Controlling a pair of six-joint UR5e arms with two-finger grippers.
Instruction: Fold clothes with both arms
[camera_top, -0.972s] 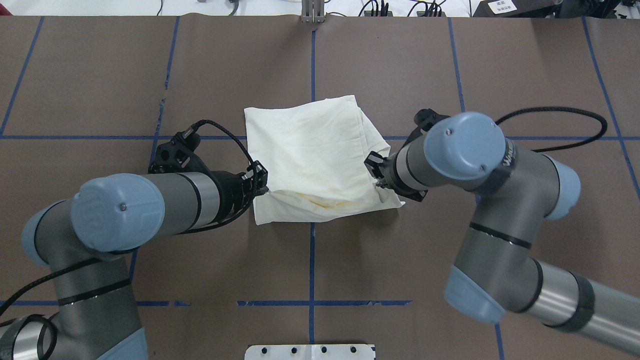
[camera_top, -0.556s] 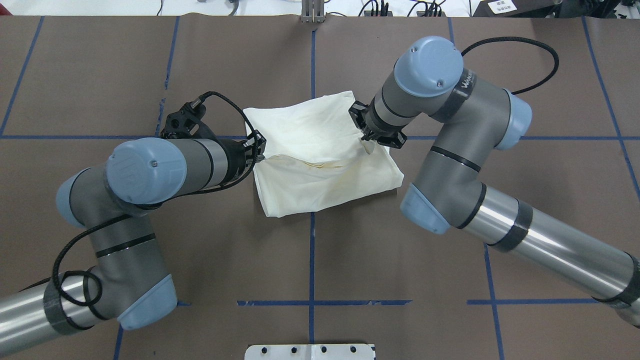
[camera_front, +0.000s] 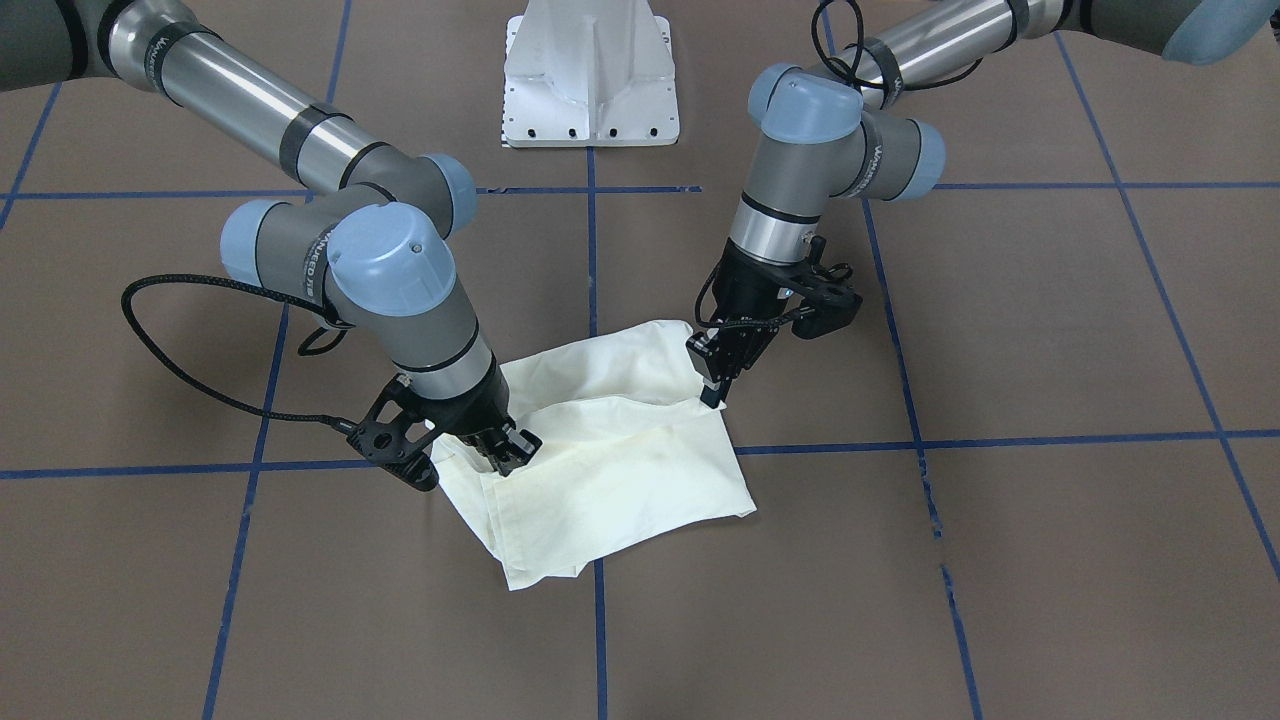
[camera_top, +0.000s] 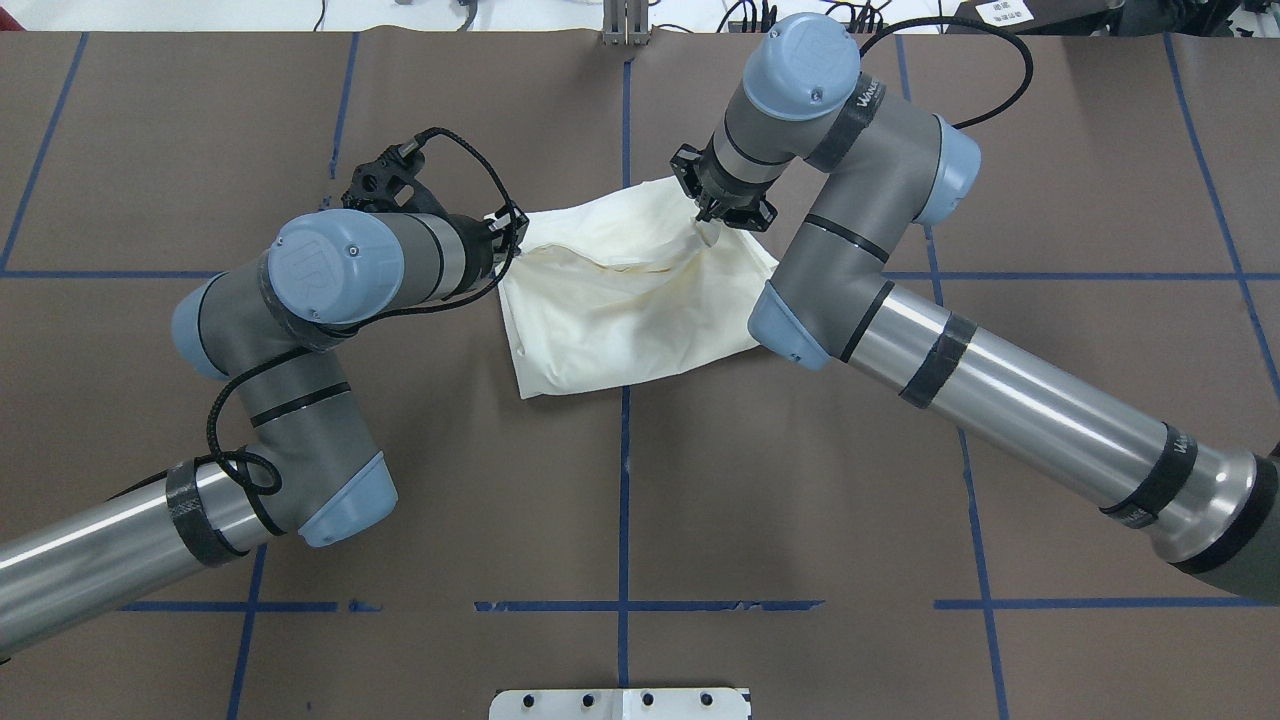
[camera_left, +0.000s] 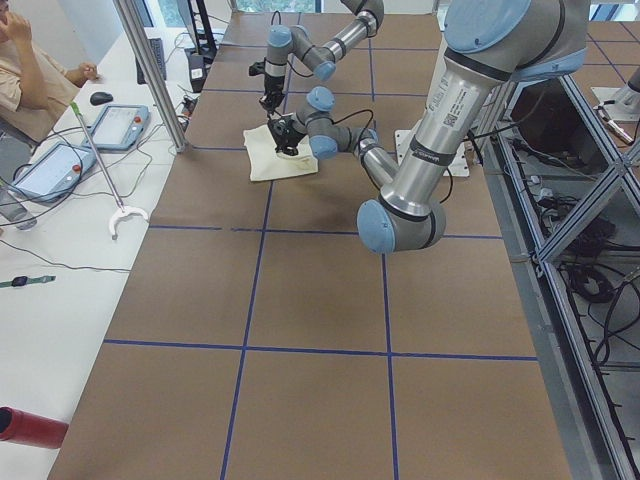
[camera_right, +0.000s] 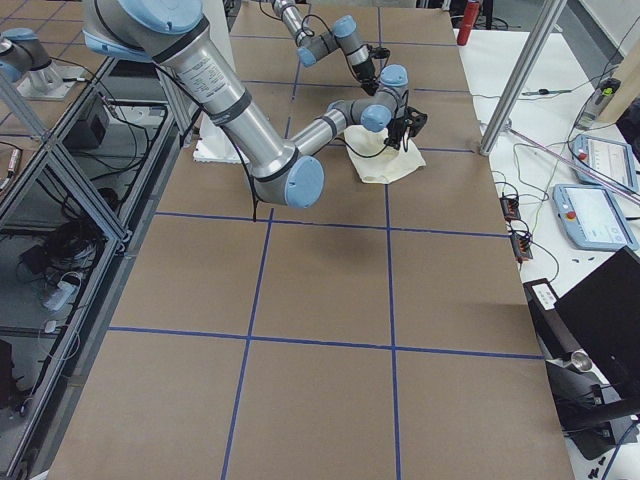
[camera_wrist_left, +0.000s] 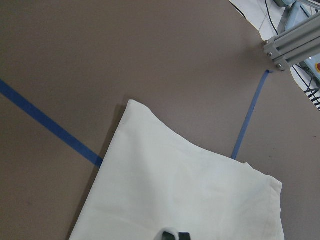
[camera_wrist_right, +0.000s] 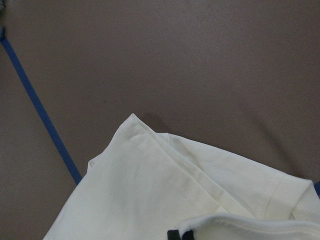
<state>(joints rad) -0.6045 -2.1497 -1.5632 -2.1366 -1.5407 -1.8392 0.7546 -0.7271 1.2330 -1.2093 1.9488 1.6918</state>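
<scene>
Moved forward | left gripper (camera_top: 515, 238), right gripper (camera_top: 712, 226) pinching soft cream T-shirt (camera_top: 620, 320) edge

Bare table (camera_top: 450, 480) on shirt (camera_top: 620, 310) near side, left arm (camera_top: 340, 270), right arm (camera_top: 860, 260) flanking

I log the T-shirt (camera_top: 630, 320) lying on the counter (camera_top: 900, 450), mid-width, beyond the base (camera_top: 620, 703). The left arm (camera_top: 340, 265) reaches its far-left corner, the right arm (camera_top: 850, 250) its far-right corner. Both sets of jaws touch the cloth there.

Cream T-shirt (camera_top: 620, 320) half-folded; flap corners pinched by L arm (camera_top: 340, 265), R arm (camera_top: 860, 250).
</scene>
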